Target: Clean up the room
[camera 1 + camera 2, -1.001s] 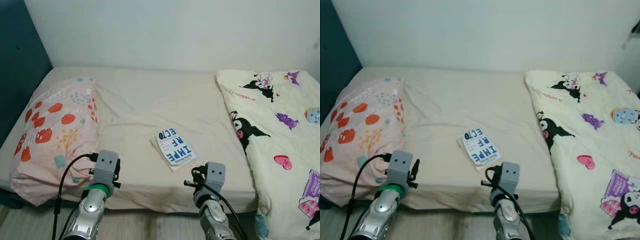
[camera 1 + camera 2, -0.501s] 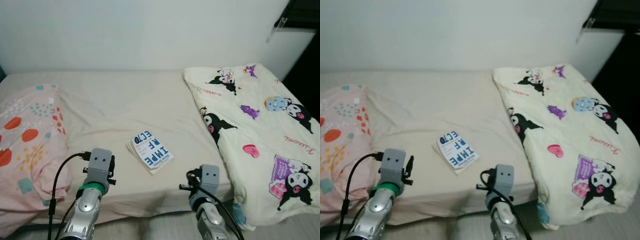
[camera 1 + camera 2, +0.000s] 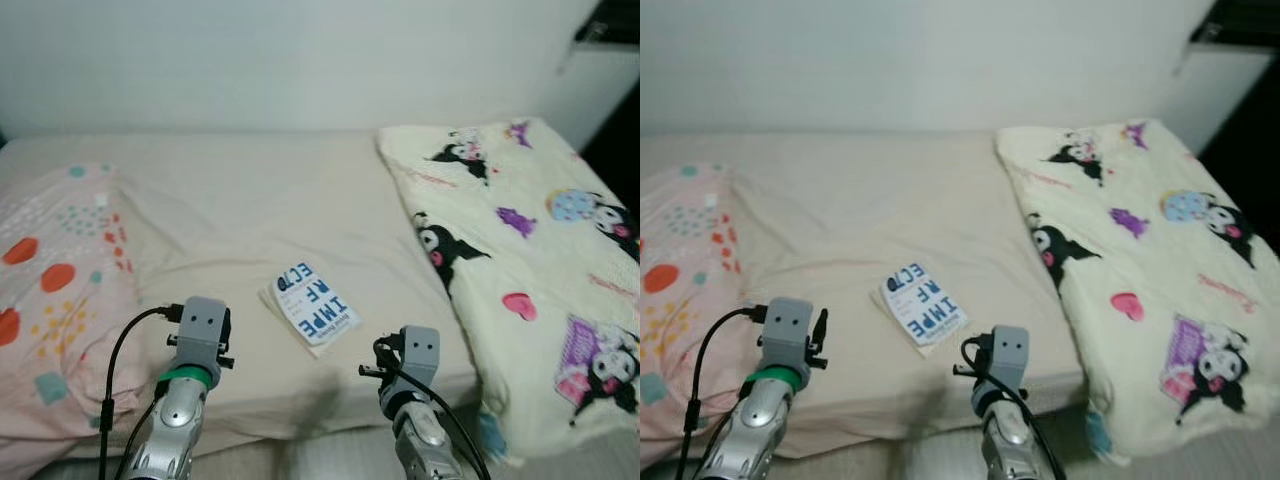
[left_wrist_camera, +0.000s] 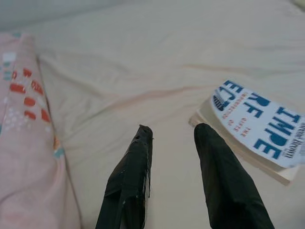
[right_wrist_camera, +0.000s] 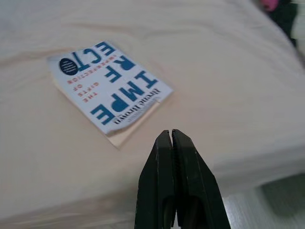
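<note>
A white paperback book (image 3: pixel 314 305) with blue lettering lies flat on the beige bed sheet (image 3: pixel 270 210), near the bed's front edge. My left gripper (image 4: pixel 172 133) is open, held low over the sheet to the left of the book (image 4: pixel 257 129), empty. My right gripper (image 5: pixel 170 136) is shut with nothing in it, near the bed's front edge, just short of the book (image 5: pixel 109 83). Both arms (image 3: pixel 195 345) (image 3: pixel 412 365) rise from below in the eye views.
A pink pillow (image 3: pixel 55 290) with orange and teal spots lies at the bed's left. A cream blanket (image 3: pixel 530 270) with cartoon prints covers the right side and hangs over the front edge. A pale wall (image 3: pixel 300 60) backs the bed. Grey floor (image 5: pixel 267 200) lies below.
The view swung right and then slightly back left, so the bed shifted in frame. The book lies as before. Both arms have moved sideways.
</note>
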`<state>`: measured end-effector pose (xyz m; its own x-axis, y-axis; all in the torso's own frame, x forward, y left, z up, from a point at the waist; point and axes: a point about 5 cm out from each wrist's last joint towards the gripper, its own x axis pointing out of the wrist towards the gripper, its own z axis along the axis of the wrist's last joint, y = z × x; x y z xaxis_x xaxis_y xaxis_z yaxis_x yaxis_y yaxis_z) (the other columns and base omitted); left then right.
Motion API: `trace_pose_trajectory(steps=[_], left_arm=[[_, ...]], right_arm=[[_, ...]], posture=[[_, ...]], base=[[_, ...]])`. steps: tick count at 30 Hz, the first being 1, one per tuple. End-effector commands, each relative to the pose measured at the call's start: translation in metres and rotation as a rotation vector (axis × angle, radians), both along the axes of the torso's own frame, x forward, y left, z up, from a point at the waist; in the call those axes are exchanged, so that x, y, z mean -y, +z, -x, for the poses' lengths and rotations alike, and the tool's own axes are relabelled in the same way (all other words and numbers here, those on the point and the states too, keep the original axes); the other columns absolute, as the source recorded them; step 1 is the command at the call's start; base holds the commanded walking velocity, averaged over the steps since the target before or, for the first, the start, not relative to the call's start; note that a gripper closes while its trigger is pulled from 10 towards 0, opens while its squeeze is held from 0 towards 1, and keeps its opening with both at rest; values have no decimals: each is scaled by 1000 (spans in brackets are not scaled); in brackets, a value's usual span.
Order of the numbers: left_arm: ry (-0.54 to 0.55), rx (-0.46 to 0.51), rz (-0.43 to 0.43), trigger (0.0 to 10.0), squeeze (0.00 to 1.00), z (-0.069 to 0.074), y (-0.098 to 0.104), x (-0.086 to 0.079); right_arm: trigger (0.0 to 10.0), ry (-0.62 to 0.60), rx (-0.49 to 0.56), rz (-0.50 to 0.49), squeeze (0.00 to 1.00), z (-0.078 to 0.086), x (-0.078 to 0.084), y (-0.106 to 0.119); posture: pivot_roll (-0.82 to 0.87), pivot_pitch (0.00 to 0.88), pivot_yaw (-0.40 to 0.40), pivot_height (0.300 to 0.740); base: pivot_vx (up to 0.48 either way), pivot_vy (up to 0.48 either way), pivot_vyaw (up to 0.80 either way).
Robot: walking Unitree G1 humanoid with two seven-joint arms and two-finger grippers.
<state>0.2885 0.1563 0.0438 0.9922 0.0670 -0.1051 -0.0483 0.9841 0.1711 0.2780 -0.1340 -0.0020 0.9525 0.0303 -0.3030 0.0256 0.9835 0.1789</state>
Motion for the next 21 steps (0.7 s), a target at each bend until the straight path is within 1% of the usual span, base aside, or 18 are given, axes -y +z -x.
trace_pose_trajectory(steps=[1,7,15,21], left_arm=[[8,-5,-2,10000,0,4,-3,-1],[5,-17,5,10000,0,4,-4,2],[14,-26,12,10000,0,4,-5,2],[29,-28,43,10000,0,4,-6,2]], right_arm=[[10000,-10,-36,-14,0,6,1,-7],[10000,7,-32,-29,0,5,-3,-6],[10000,18,-21,-17,0,3,-2,-4],[10000,33,-20,-7,0,2,-2,-3]], posture=[[42,8,32,740],[41,7,37,740],[38,2,38,740],[37,3,37,740]], base=[[0,0,0],[0,0,0],[0,0,0],[0,0,0]])
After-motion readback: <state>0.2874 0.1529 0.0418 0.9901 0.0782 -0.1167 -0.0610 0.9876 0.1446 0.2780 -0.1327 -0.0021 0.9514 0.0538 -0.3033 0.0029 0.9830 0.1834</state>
